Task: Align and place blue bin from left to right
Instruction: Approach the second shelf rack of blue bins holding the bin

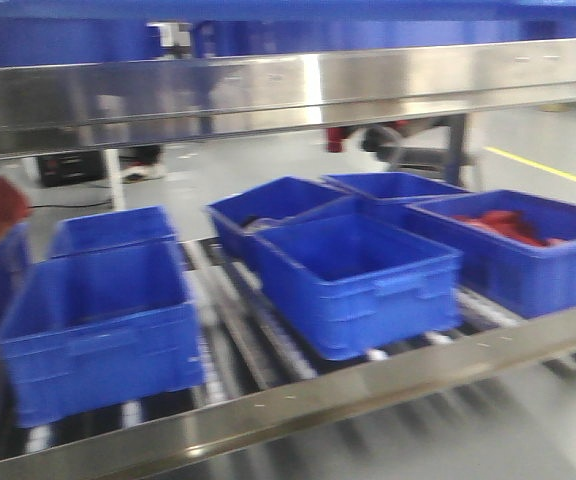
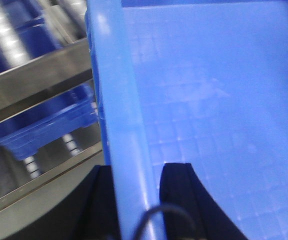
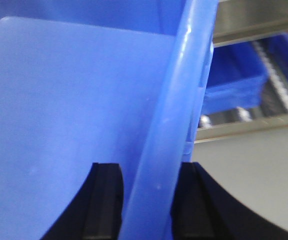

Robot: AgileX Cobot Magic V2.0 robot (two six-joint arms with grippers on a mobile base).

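Both wrist views are filled by the blue bin, bright medium blue with a thick rim. In the left wrist view its rim [image 2: 119, 100] runs up between the black fingers, and its smooth inside [image 2: 214, 110] spreads to the right. My left gripper [image 2: 136, 167] is shut on that rim. In the right wrist view the opposite rim [image 3: 179, 100] stands between the fingers, with the bin's inside [image 3: 69, 100] to the left. My right gripper [image 3: 148, 166] is shut on it. Neither gripper shows in the front view.
A roller shelf in the front view carries several blue bins: one at the front left [image 1: 98, 325], one in the middle [image 1: 353, 275], and one holding red items at the right [image 1: 513, 240]. A steel front rail [image 1: 298, 405] and an upper steel beam [image 1: 288, 85] frame the shelf.
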